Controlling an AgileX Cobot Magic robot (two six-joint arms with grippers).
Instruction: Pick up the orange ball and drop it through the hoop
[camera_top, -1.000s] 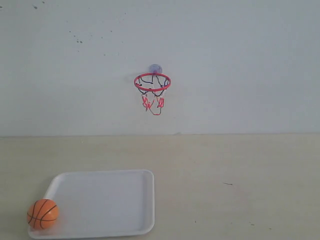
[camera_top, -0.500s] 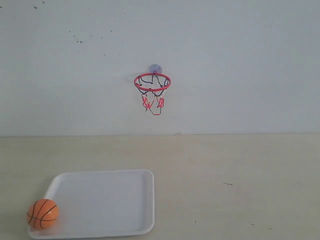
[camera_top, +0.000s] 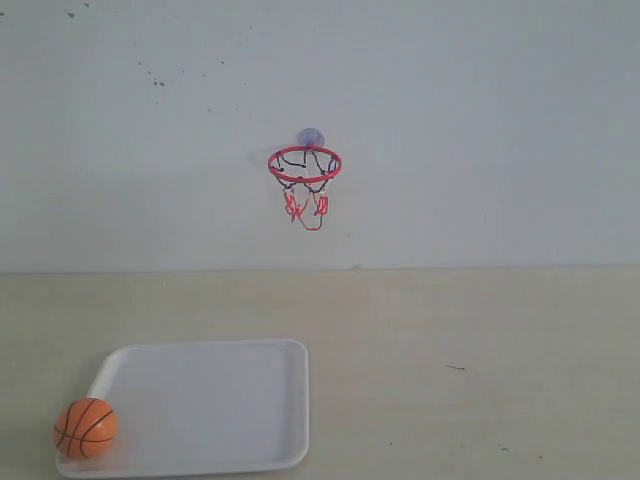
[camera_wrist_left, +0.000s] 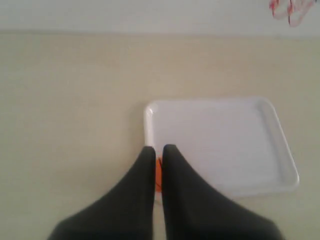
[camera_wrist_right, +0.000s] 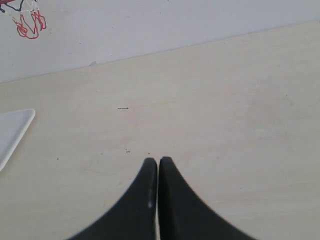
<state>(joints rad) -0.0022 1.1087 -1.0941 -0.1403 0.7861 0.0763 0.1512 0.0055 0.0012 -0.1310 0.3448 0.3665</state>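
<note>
The left gripper (camera_wrist_left: 159, 150) has its two dark fingers drawn nearly together, with only a thin slit between them and nothing held. In that left wrist view a sliver of the orange ball (camera_wrist_left: 158, 173) shows through the slit, at the edge of the white tray (camera_wrist_left: 220, 145). The red strings of the hoop (camera_wrist_left: 287, 10) show blurred against the wall beyond.

In the right wrist view the right gripper (camera_wrist_right: 158, 161) has its fingers pressed together, empty, above the bare table (camera_wrist_right: 225, 100). One corner of the tray (camera_wrist_right: 12, 130) and the hoop's net (camera_wrist_right: 29, 24) are in sight.

In the exterior view neither gripper shows. The ball (camera_top: 86, 428) rests in the tray's (camera_top: 230, 400) corner at 8 o'clock. The hoop (camera_top: 304, 165) hangs on the wall (camera_top: 500, 120) at 12 o'clock, well apart from the ball.
</note>
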